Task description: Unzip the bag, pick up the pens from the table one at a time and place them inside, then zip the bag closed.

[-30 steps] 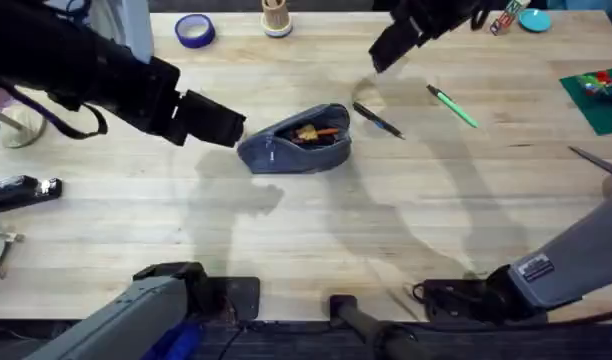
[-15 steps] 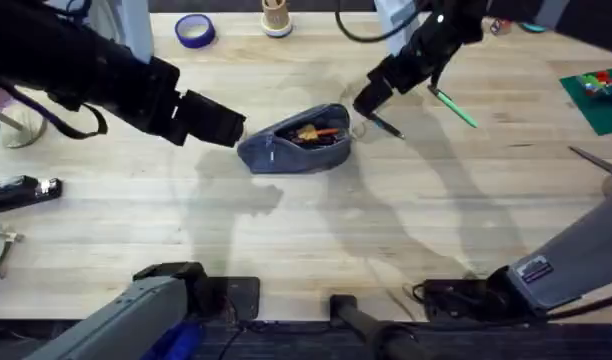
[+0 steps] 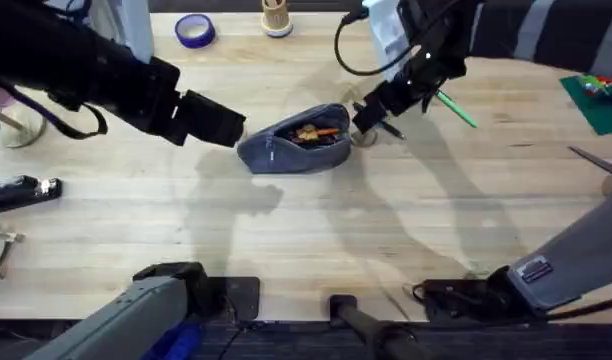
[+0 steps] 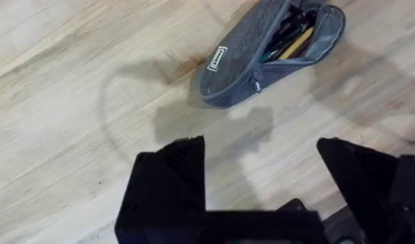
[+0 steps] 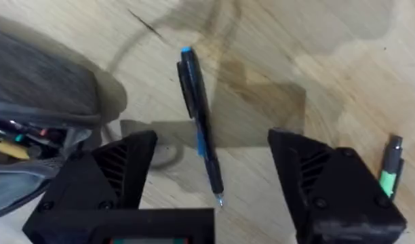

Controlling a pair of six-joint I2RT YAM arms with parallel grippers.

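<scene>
While the right arm's black fingers (image 5: 207, 196) stand spread astride the slim dark blue-black pen (image 5: 199, 115) on the worktop, the first pick is under way; closing comes next. Left fingers (image 4: 262, 183) hang released at nine o'clock of the unzipped grey-blue fabric pouch (image 3: 298, 140).

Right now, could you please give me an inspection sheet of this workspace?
Surface: wooden table, bare in front of the bag.
Job's things: bag unzipped, items inside; dark pen on the table beside it; green pen farther off.
Clutter: tape roll, green mat, stapler.
Grippers: left gripper open, near the bag; right gripper open over the dark pen.
Cables: black cable on the right arm.
Surroundings: nothing seen.
</scene>
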